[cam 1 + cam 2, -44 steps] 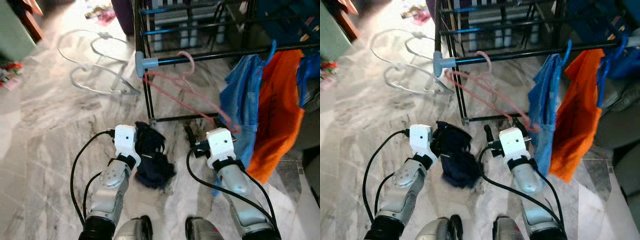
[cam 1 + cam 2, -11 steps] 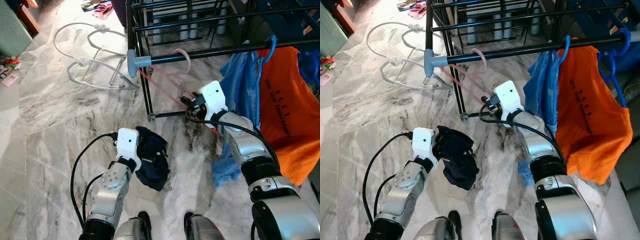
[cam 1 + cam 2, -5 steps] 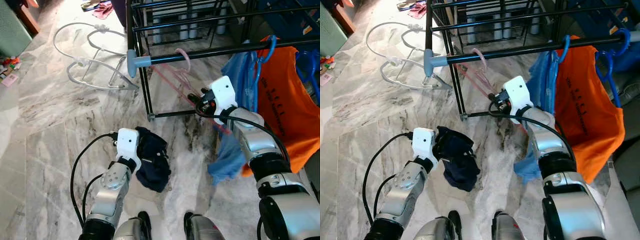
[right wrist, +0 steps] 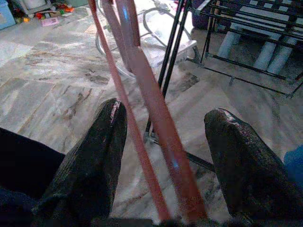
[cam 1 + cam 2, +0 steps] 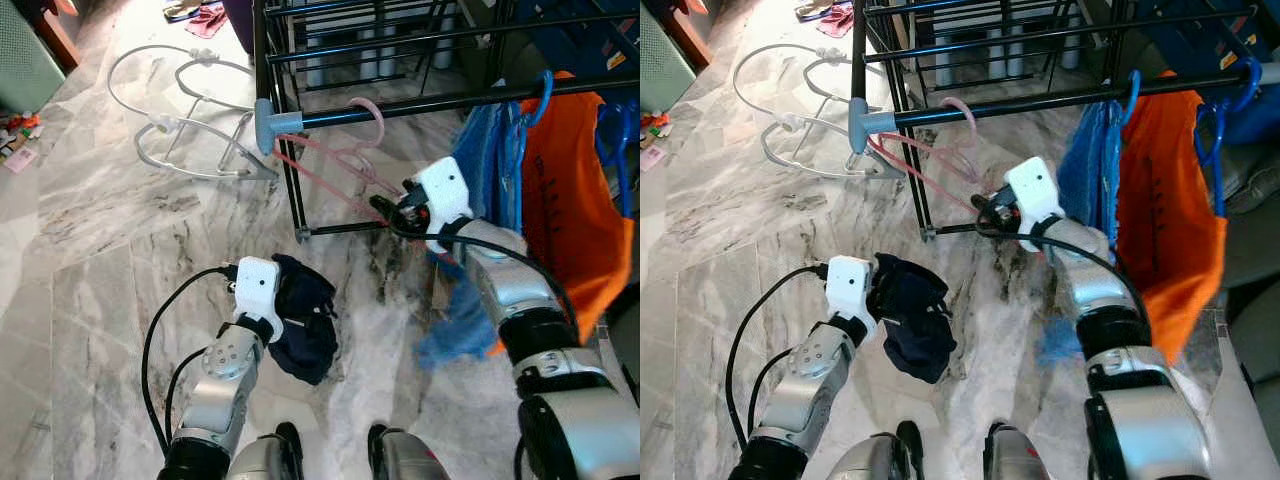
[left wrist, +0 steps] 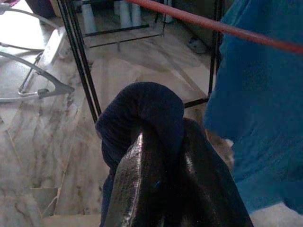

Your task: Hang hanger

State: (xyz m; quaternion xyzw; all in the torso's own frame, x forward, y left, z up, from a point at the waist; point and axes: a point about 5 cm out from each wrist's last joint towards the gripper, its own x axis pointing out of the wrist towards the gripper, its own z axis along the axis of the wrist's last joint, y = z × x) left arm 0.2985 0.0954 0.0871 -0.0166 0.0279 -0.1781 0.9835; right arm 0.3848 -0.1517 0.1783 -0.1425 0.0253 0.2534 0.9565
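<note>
Reaching forward, the right claw (image 5: 384, 207) sits at the lower part of the pink hanger (image 5: 330, 170); fingers (image 4: 97, 156) spread apart in the right wrist view, with the hanger's pink bars running through the gap between them; cannot tell whether either finger actually touches a bar; hanger's hook is over the black rail (image 5: 420, 102) of the drying rack (image 5: 275, 150), just beside the grey corner joint (image 5: 272, 118); hanger body slants down from the hook toward the right claw.

Left claw (image 6: 156, 184) low over the marble floor (image 5: 90, 260), clamped on a dark navy cloth (image 5: 303, 315); left wrist view shows the cloth bunched over and around the closed fingers (image 6: 137, 189), rest of it hanging below the claw.

On the same rail, well to the robot's right of the pink hanger: a blue garment (image 5: 478, 170) on a blue hanger (image 5: 540, 90), and an orange garment (image 5: 570, 190) touching it on the far side; blue garment's lower edge hangs behind the right arm.

On the floor beyond the rack's corner, to the robot's left: a white wire frame (image 5: 175, 130); small bright items (image 5: 18, 140) at the far left edge, too small to identify.
</note>
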